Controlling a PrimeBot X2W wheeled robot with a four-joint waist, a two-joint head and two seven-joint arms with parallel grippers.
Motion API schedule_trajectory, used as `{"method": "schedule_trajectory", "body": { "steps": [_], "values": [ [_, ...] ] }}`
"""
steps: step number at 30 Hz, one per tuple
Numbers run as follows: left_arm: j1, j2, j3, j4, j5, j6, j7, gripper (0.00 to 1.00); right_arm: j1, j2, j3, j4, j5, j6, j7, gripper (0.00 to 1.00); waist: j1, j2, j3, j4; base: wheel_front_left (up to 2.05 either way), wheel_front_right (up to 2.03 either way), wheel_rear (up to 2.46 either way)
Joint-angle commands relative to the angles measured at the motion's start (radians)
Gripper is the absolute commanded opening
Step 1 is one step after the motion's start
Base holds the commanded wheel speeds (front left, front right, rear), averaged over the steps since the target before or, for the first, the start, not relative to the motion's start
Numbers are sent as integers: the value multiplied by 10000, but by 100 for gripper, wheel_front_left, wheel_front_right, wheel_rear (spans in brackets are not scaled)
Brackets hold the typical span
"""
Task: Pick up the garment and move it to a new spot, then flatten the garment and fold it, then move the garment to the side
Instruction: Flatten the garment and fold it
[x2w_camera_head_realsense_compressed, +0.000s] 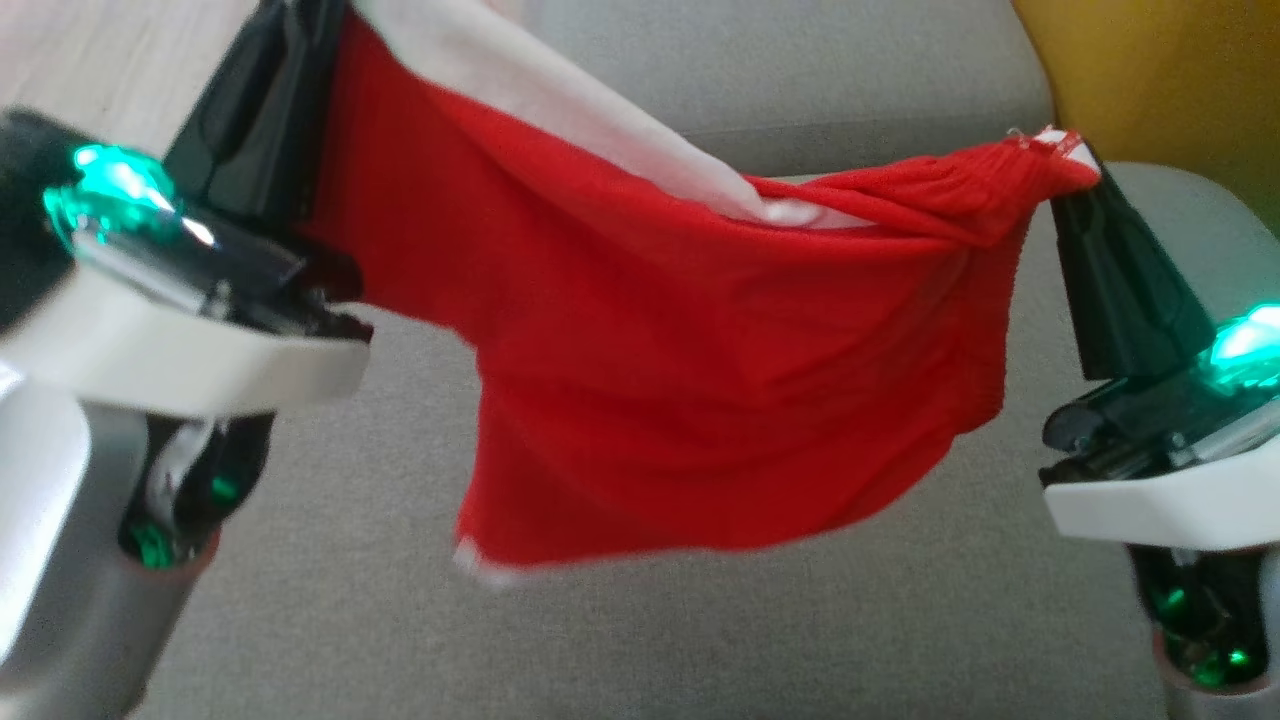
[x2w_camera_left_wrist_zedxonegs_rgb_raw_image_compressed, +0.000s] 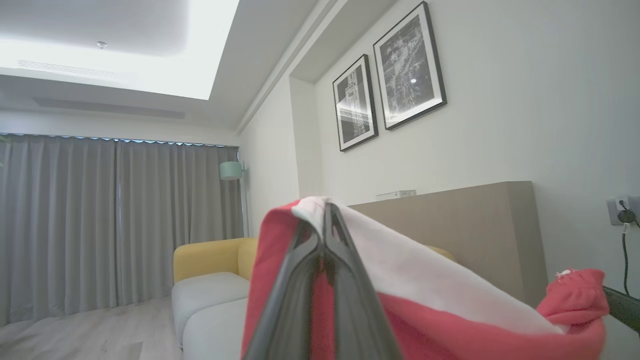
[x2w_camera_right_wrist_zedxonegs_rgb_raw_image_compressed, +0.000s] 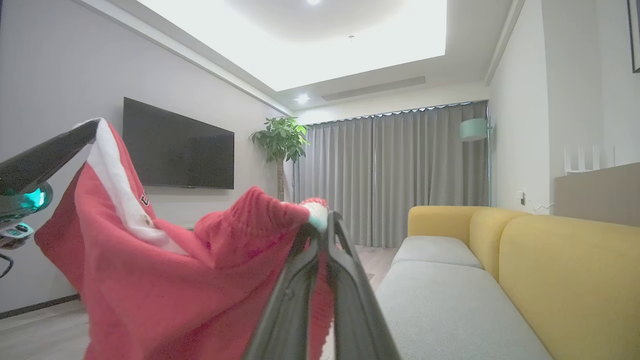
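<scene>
Left gripper (x2w_camera_left_wrist_zedxonegs_rgb_raw_image_compressed: 324, 212) and right gripper (x2w_camera_right_wrist_zedxonegs_rgb_raw_image_compressed: 327, 220) clenched on the red garment (x2w_camera_head_realsense_compressed: 700, 400), slung between them above the sofa (x2w_camera_head_realsense_compressed: 700, 650). Right pinch looks thin, perhaps; spread wider and you risk slippage.

Black fingers (x2w_camera_head_realsense_compressed: 1125, 290), white wrists (x2w_camera_head_realsense_compressed: 200, 365), green lights (x2w_camera_head_realsense_compressed: 110, 185)

A red garment (x2w_camera_head_realsense_compressed: 700, 400) with a white band is hanging stretched across mid-frame, its lower edge drooping toward lower centre.
</scene>
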Motion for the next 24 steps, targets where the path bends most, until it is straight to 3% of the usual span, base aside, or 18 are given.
{"method": "schedule_trajectory", "body": {
  "steps": [1,7,12,17,18,24],
  "values": [
    [-713,384,522,-73,-72,-79,184,0,-489,-46,54,-436,53,75,286,0,2,0,114,-81,0,0,0],
    [-1792,157,184,1312,-370,-462,744,0,-1377,-6,98,-68,105,75,1388,0,2,0,936,-347,0,0,0],
    [-3385,121,414,2850,-229,-731,719,0,-3289,132,470,1674,505,75,1669,0,2,0,2356,-712,0,0,0],
    [-5323,24,602,4425,312,-1099,33,0,-6158,666,197,4223,159,75,731,0,2,0,3518,-949,0,0,0],
    [-5323,24,602,4425,312,-1099,33,0,-6158,666,197,4223,159,75,731,0,2,0,3518,-949,0,0,0],
    [-6471,-635,721,5667,386,-1301,-1129,0,-8393,1031,291,6659,-1416,75,-870,0,2,0,4592,-793,0,0,0]
  ]
}}
